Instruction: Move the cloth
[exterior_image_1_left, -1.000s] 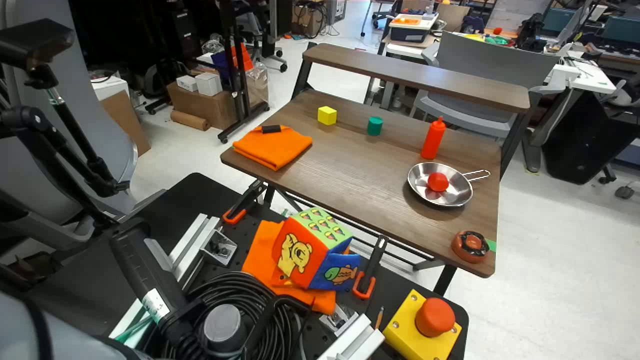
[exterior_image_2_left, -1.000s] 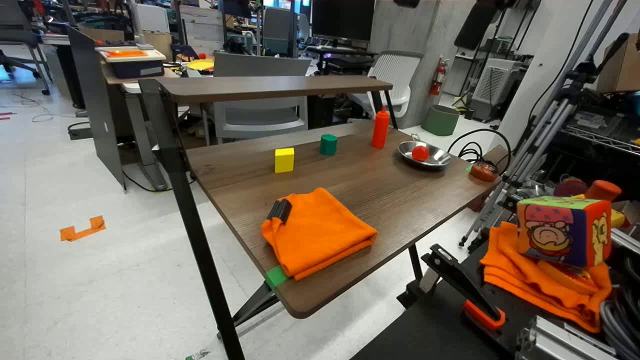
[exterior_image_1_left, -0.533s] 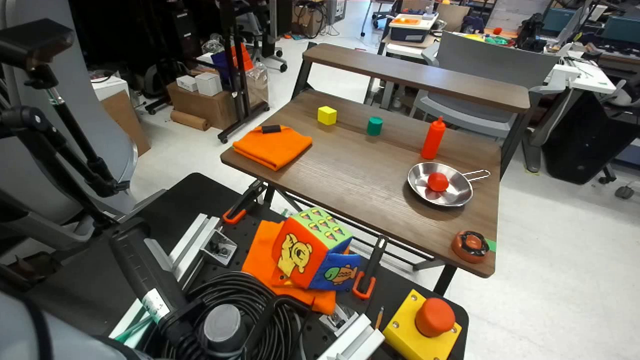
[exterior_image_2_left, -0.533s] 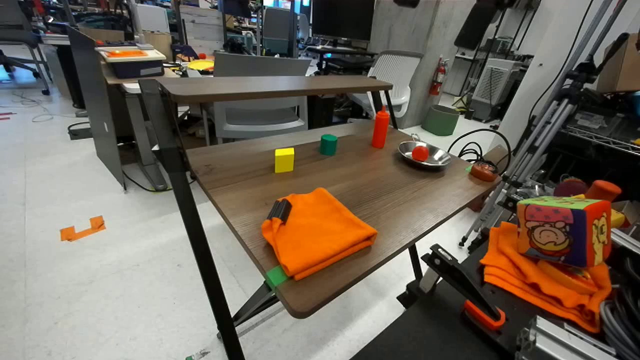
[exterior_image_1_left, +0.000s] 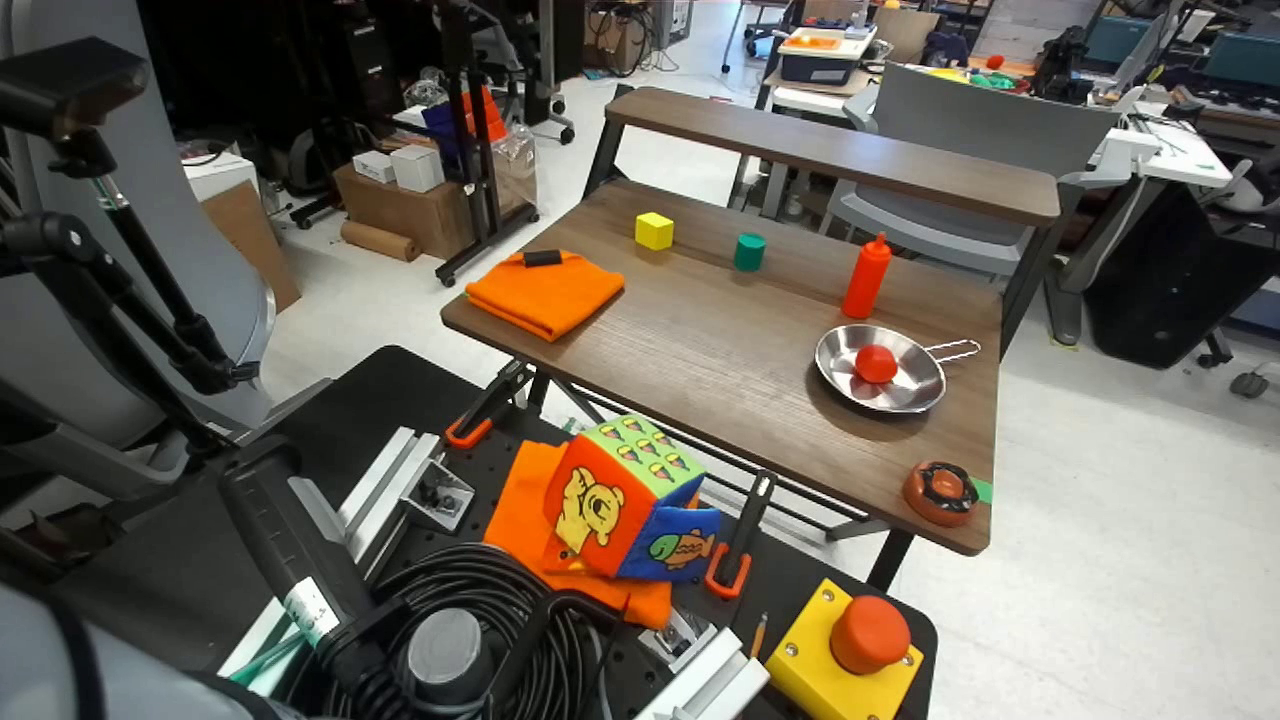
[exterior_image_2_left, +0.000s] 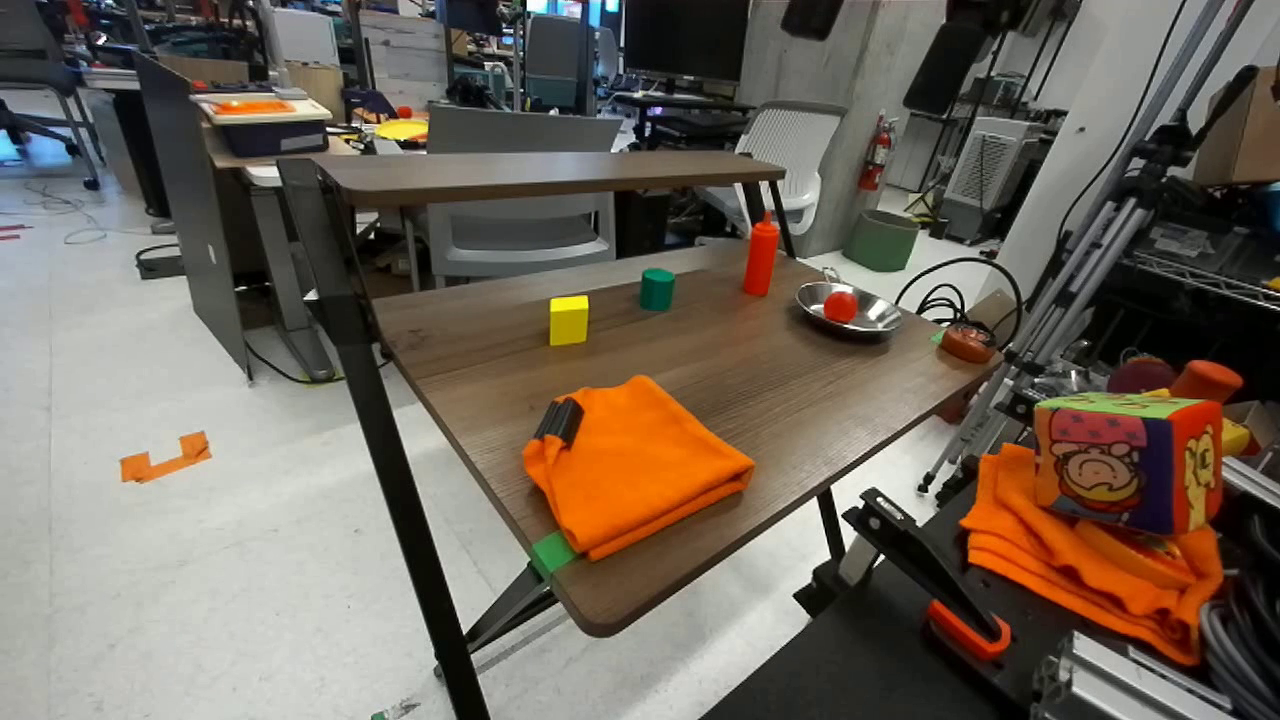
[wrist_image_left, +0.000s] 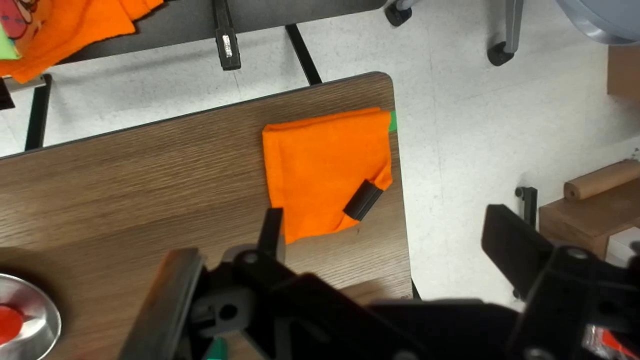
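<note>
The gripper (wrist_image_left: 388, 232) has 2 fingers (wrist_image_left: 516, 250) spread; the cloth (wrist_image_left: 327, 170) lies on the table (wrist_image_left: 165, 175), below and well apart from it.

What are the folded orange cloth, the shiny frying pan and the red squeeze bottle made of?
The folded orange cloth looks like soft, matte fabric, maybe fleece: its folds are thick and rounded. The frying pan looks like polished metal, perhaps stainless steel: it's silvery and mirrors the red ball. The red squeeze bottle is probably smooth plastic: narrow nozzle, even colour.
</note>
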